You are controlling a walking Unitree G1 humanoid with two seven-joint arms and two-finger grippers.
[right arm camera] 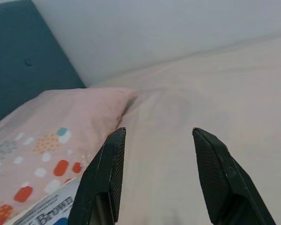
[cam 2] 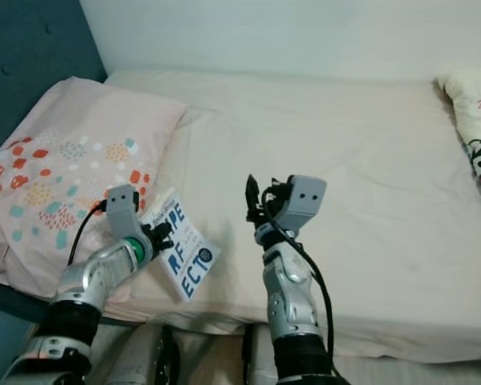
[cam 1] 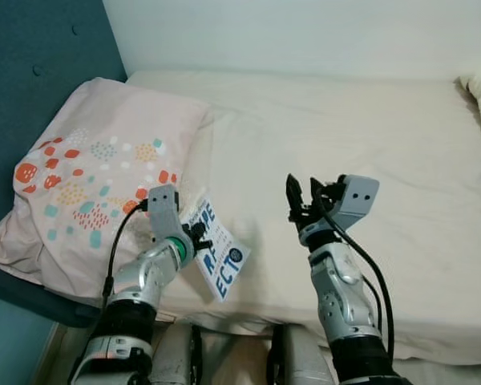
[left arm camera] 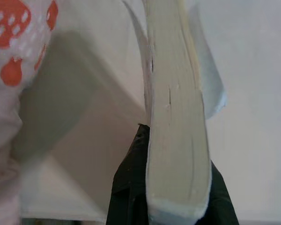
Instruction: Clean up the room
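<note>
Left eye view: the left gripper (cam 1: 199, 235) is clamped on a white paperback book (cam 1: 218, 255) at the bed's (cam 1: 369, 144) near edge, just beside the patterned pink pillow (cam 1: 88, 176). The right gripper (cam 1: 303, 192) hovers over the bare sheet, fingers (right arm camera: 107, 173) apart. A second pillow (cam 2: 477, 136) lies at the far-right edge.

book (cam 1: 218, 250): paper, glossy cover, matt page edges
pillow (cam 1: 88, 184): soft matt cloth, printed, creased
bed sheet (cam 1: 369, 136): matt cream cloth, light wrinkles
headboard (cam 1: 32, 64): teal padded fabric, matt
right gripper (right arm camera: 157, 173) fingers (right arm camera: 215, 173): black textured plastic
arms: silver metal, semi-gloss
</note>
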